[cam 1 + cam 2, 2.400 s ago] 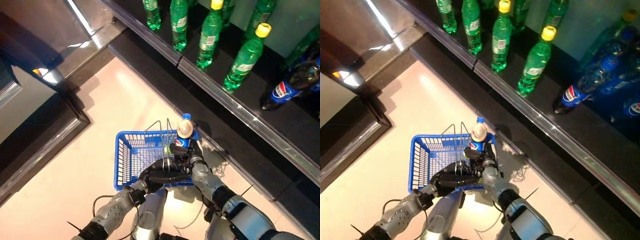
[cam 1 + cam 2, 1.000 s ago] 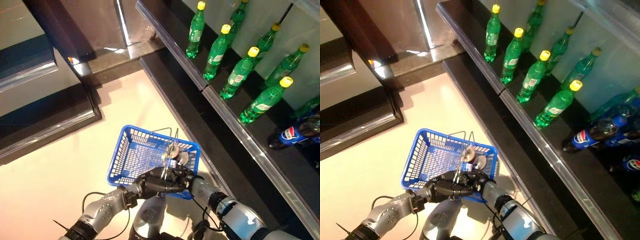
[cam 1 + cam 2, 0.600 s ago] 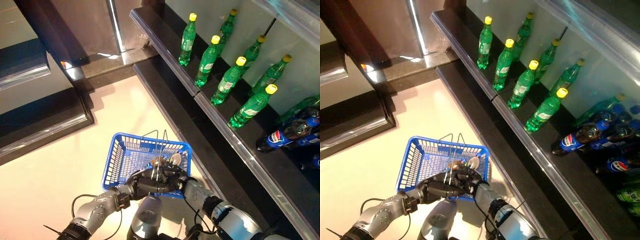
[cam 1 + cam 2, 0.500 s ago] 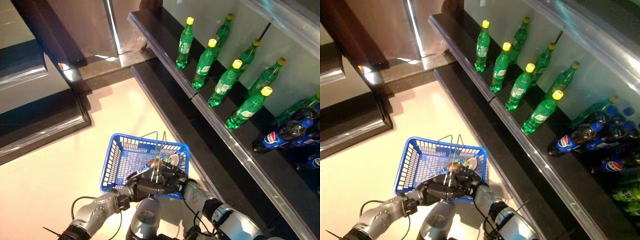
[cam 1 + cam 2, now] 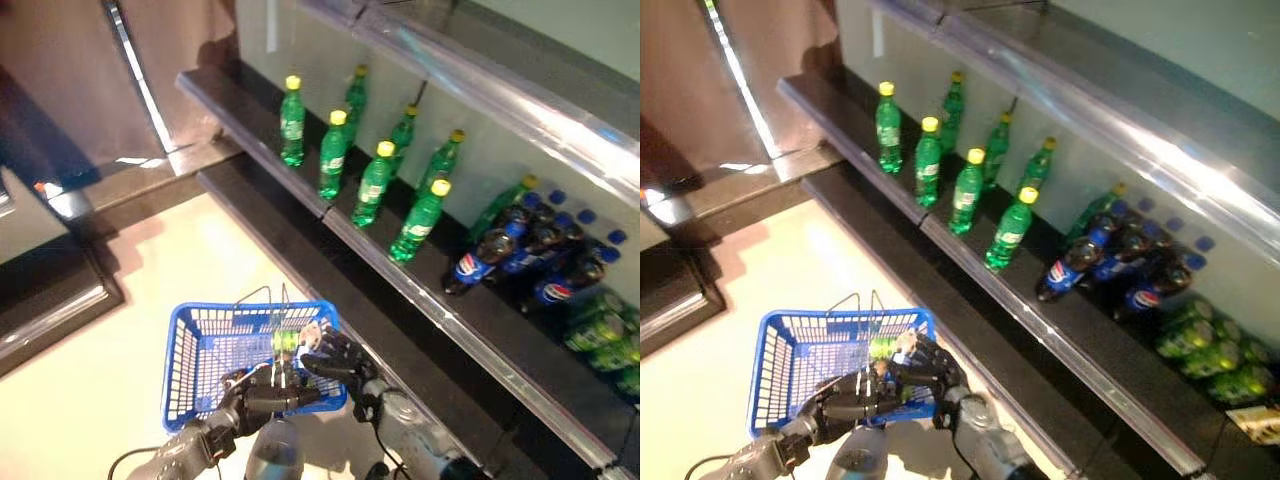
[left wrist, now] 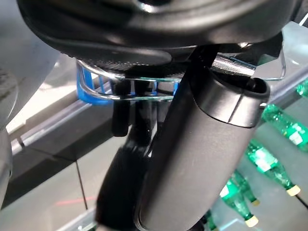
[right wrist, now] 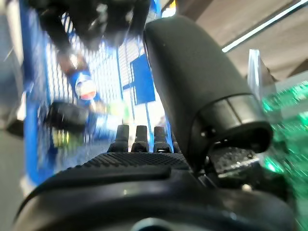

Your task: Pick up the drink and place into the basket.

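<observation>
The blue basket hangs in front of me above the pale floor. My left hand is shut on its thin wire handles, at the basket's near rim. My right hand is open, fingers spread, over the basket's right rim. The right wrist view shows its straight fingers and holds nothing. Past them the drink, a dark bottle with a blue and red label, lies inside the basket. In the eye views the drink is mostly hidden by the handles and my hands.
A long dark shelf runs along the right, close to the basket. On it stand green bottles, dark cola bottles with blue caps and green drinks at the far right. A dark step lies at the left.
The camera has tilted up toward the shelf. My right hand has let go of the drink and opened, drawing back to the basket's right rim. The drink now lies in the basket.
</observation>
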Available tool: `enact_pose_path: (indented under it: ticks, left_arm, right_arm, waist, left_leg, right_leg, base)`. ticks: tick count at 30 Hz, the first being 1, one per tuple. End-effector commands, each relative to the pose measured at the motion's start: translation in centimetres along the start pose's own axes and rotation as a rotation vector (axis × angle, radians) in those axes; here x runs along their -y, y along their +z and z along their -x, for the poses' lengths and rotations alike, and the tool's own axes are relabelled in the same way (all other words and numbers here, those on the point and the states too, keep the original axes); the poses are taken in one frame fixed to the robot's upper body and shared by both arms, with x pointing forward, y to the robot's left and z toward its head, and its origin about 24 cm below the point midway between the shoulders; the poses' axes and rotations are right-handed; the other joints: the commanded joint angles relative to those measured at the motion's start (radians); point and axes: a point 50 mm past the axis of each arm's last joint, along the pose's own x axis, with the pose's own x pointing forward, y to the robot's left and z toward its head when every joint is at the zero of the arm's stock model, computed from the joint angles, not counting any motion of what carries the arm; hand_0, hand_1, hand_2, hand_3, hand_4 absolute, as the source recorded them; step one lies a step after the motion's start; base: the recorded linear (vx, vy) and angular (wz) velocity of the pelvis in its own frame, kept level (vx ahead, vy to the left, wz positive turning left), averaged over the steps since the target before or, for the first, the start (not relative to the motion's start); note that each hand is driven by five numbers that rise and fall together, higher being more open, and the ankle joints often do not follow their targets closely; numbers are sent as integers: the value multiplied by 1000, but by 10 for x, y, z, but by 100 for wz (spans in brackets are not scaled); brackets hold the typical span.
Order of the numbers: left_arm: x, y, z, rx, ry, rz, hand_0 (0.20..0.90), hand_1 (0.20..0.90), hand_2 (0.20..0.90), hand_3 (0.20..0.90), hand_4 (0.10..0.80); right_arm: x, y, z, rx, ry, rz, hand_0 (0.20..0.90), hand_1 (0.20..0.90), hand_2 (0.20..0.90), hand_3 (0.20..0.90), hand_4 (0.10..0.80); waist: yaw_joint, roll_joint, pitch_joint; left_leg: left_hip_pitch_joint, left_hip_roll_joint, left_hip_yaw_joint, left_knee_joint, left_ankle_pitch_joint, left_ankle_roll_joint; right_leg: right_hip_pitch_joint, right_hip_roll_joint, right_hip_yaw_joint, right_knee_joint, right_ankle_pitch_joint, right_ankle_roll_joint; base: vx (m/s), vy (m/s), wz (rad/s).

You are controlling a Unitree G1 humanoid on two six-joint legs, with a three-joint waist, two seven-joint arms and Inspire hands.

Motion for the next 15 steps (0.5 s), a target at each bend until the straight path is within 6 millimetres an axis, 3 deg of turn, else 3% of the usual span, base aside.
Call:
enact_pose_path:
  ticks: [1, 8, 15]
  left_arm:
    - [88, 41, -15, 424, -515, 33, 300, 300, 300, 200, 100]
    - [57, 37, -14, 515, -355, 99, 300, 300, 300, 200, 100]
    - [41, 31, -11, 579, -271, 139, 300, 300, 300, 200, 100]
  right_arm:
    - [21, 13, 12, 66, 21, 99, 900, 900, 900, 900, 800]
    - [47, -19, 33, -59, 9, 83, 900, 900, 900, 900, 800]
    - [67, -36, 50, -5, -104, -24, 900, 900, 900, 900, 800]
  waist:
    - [-37, 65, -139]
    - [-111, 61, -174]
    - [-157, 61, -195]
  left_leg:
    - [52, 18, 62, -46, 99, 37]
    - [73, 44, 109, -110, 123, 26]
    - [76, 55, 147, -155, 131, 15]
  right_leg:
    - [-33, 16, 44, -24, 130, -1]
    - [-30, 17, 73, -76, 141, -21]
    - [-35, 23, 94, -115, 146, -29]
  base:
    - [-108, 34, -27]
    - [-104, 27, -22]
    - [-98, 21, -15]
